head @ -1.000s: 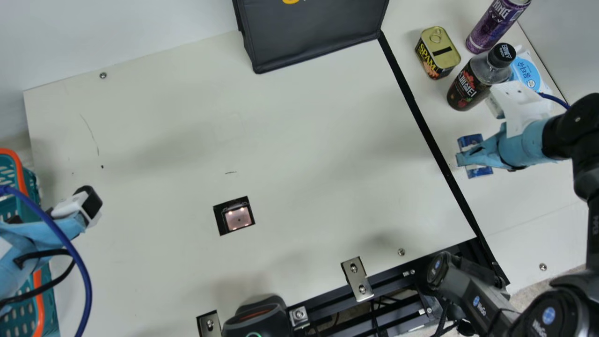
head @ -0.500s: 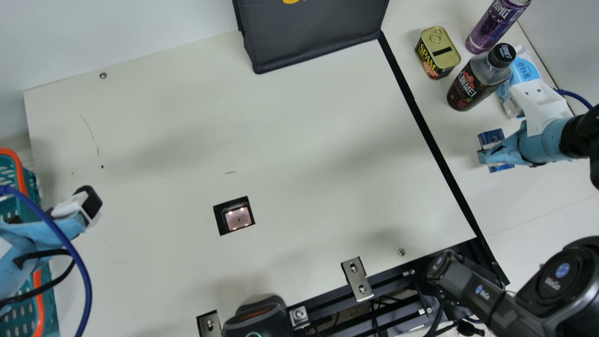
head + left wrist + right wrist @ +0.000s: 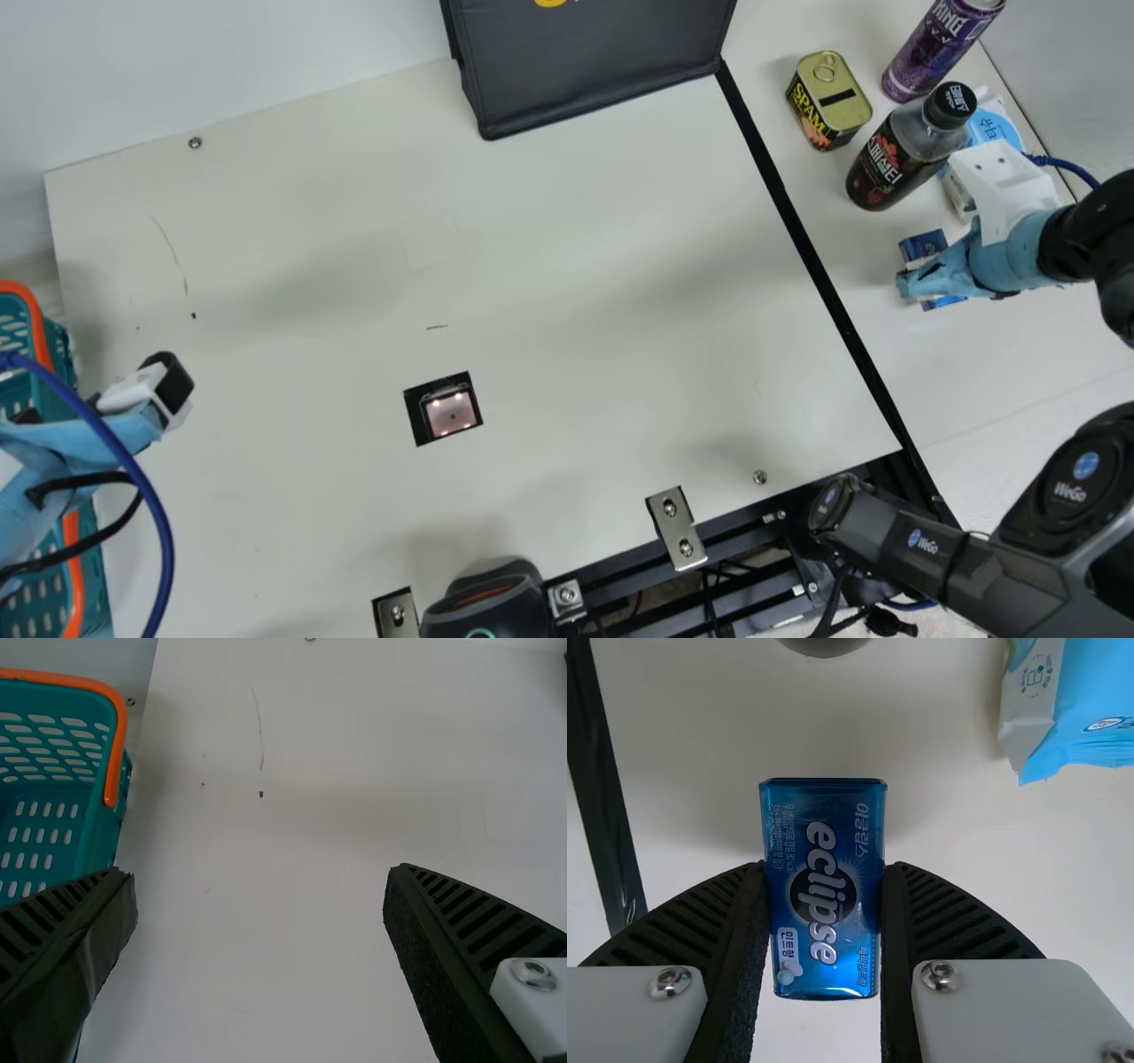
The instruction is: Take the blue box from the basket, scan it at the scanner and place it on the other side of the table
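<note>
The right claw (image 3: 905, 283) is closed around the blue box (image 3: 824, 890), one finger pressed to each side, at the part of the table (image 3: 1001, 363) beyond the black strip (image 3: 819, 261), near the dark bottle (image 3: 895, 159). The left claw (image 3: 133, 427) is spread wide near the basket (image 3: 60, 354), with nothing between its fingers.

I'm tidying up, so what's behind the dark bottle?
In the main view, part of a blue and white packet; the bottle and a white bracket cover the rest.
</note>
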`<action>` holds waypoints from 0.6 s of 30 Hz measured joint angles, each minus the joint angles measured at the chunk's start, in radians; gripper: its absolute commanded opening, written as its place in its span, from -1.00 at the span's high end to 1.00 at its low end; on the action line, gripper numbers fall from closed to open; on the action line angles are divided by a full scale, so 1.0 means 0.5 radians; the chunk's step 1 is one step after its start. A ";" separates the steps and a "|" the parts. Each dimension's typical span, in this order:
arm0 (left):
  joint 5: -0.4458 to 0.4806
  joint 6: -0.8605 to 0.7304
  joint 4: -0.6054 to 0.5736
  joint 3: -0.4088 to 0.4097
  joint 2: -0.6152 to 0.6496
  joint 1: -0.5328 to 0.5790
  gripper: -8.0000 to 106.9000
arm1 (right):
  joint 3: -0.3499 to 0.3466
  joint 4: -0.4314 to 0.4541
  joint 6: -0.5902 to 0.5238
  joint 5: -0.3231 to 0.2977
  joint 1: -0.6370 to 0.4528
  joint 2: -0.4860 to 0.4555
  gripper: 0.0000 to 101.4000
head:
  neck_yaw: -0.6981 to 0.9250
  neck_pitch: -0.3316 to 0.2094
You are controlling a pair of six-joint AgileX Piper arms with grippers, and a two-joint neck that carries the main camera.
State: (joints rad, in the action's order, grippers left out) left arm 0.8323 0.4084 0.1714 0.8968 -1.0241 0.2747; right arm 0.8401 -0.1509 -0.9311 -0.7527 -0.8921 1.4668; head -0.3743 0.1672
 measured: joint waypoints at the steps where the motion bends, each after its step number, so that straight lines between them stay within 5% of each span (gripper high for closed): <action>1: 0.000 0.000 0.000 0.000 0.000 0.000 -0.71 | -0.006 0.003 0.004 0.017 0.007 0.005 1.00 | 0.000 0.000; 18: 0.000 0.000 0.000 0.000 0.000 0.000 -0.71 | -0.044 0.039 0.147 0.149 0.093 0.073 0.96 | 0.000 0.000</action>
State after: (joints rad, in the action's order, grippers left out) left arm 0.8323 0.4084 0.1714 0.8968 -1.0241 0.2747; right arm 0.8181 -0.1313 -0.8575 -0.6779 -0.8456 1.5032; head -0.3743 0.1672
